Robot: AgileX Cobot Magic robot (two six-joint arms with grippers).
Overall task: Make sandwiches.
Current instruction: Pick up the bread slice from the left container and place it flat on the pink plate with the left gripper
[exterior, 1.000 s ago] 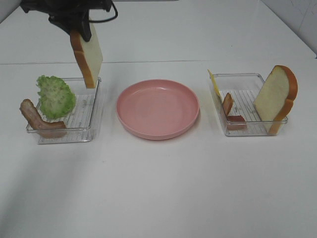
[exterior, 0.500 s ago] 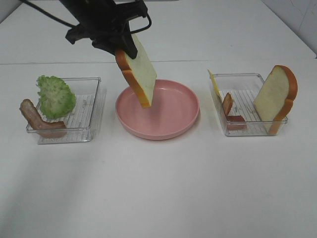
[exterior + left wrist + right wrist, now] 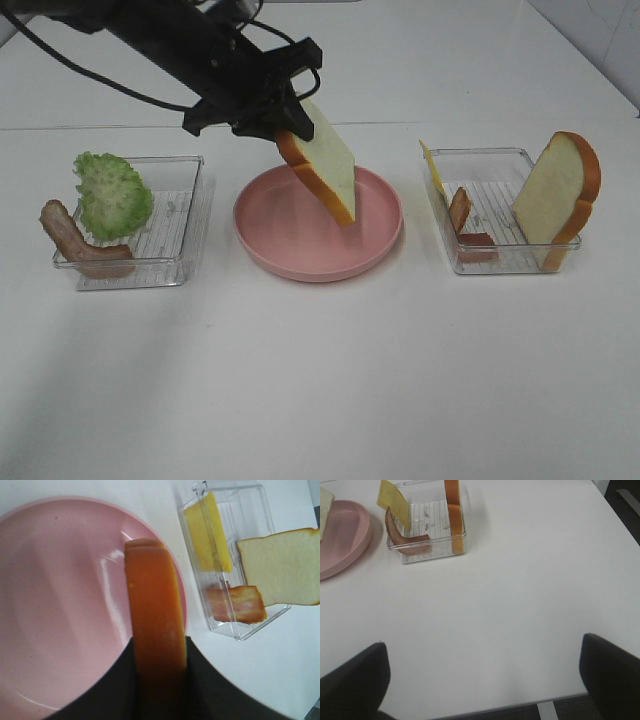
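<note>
Now, starting at the left tray [image 3: 190, 215]: the lettuce [image 3: 112, 195] and one bacon strip [image 3: 75, 240] sit there untouched. The big change is the bread! A second ago that bread slice [image 3: 325, 170] hung over the left tray's far corner. Now the left gripper [image 3: 285, 130] has swung it across, jaws pinching its top crust, and it hangs tilted above the pink plate [image 3: 290, 250], low corner over the plate's right half and not yet set down, as far as I can tell. That looks like the sandwich base about to land.

Further right, the right tray [image 3: 500, 262] keeps its cheese slice [image 3: 432, 168], second bacon strip [image 3: 462, 215] and second bread slice [image 3: 560, 195] leaning upright. The right gripper [image 3: 482, 680] waits over bare counter [image 3: 320, 380], jaws spread wide, holding nothing.
</note>
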